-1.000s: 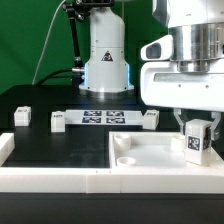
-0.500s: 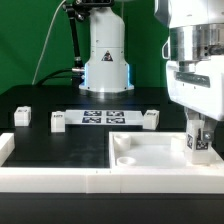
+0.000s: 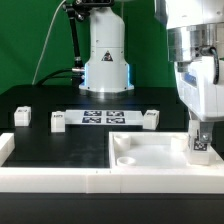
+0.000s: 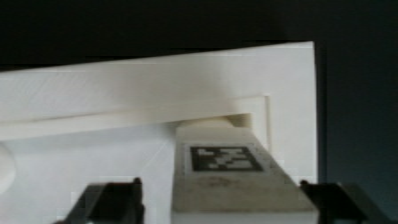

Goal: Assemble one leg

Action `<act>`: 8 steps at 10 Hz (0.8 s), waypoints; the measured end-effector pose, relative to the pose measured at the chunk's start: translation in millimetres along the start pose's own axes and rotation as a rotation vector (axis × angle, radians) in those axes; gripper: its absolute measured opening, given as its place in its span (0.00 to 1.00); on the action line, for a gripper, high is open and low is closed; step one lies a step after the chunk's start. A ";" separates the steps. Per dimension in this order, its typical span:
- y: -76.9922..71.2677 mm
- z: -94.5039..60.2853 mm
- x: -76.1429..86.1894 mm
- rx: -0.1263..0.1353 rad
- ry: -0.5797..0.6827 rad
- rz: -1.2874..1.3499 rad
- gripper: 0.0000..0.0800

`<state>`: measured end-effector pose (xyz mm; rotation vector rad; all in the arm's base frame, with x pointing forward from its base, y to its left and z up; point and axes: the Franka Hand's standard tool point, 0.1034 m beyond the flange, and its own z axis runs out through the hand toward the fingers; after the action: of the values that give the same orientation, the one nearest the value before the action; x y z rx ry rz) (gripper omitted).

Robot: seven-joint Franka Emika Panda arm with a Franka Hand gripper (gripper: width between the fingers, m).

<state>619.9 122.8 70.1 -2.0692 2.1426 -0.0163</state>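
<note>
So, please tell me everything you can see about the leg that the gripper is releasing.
The leg is a small white cuboid peg, plastic by its look, with a black-and-white square tag on its face, seen also in the wrist view. It stands upright, between the two opening fingers of the gripper, at the corner of the large white panel on the exterior view's right. Its lower end is at the panel's surface; whether it sits in a hole cannot be told.

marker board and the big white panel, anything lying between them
Nothing: in the exterior view only bare black table separates the marker board from the panel.
</note>
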 end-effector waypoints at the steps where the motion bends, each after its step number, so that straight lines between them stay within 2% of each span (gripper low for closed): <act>1: -0.4 -0.1 1.3 0.001 0.000 -0.059 0.67; 2: -0.8 -0.3 3.1 0.001 0.001 -0.199 0.78; 3: -0.7 -0.3 3.3 -0.002 0.005 -0.343 0.80; 7: 0.0 -0.3 -2.4 -0.014 0.023 -0.819 0.81; 8: 0.1 -1.1 -3.4 -0.034 0.031 -0.966 0.81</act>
<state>619.7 126.1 71.5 -2.8892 0.9597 -0.1258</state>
